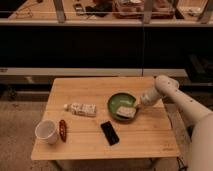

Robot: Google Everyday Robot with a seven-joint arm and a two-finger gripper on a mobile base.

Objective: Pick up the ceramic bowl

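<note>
The ceramic bowl point(120, 104), round, shallow and glossy green with a darker rim, rests on the wooden worktop point(145, 137), right of centre and roughly midway between the near and far edges. The gripper point(131, 111) sits at the bowl's near-right rim, its pale body overlapping the bowl's interior; whether its fingers are spread or pressed on the rim cannot be told. The white arm point(167, 95) reaches in from the right, its rounded joint above the worktop's right edge, and slants down and leftward to the bowl.

Just left of the bowl, a small bottle point(82, 108) with a pale label lies on its side, its cap end pointing left; it is near the bowl but apart from it. Nearer the front edge, below and slightly left of the bowl, a dark flat phone-like slab point(110, 132) lies at an angle. At the near-left corner a white cup point(46, 131) stands upright, opening upward, well apart from the bowl. Just beside the cup, on its right, lies a small elongated red-brown item point(63, 129), its identity unclear.

Beyond the worktop's far edge runs a dark counter front point(100, 47), with a shelf surface above holding assorted indistinct items.
</note>
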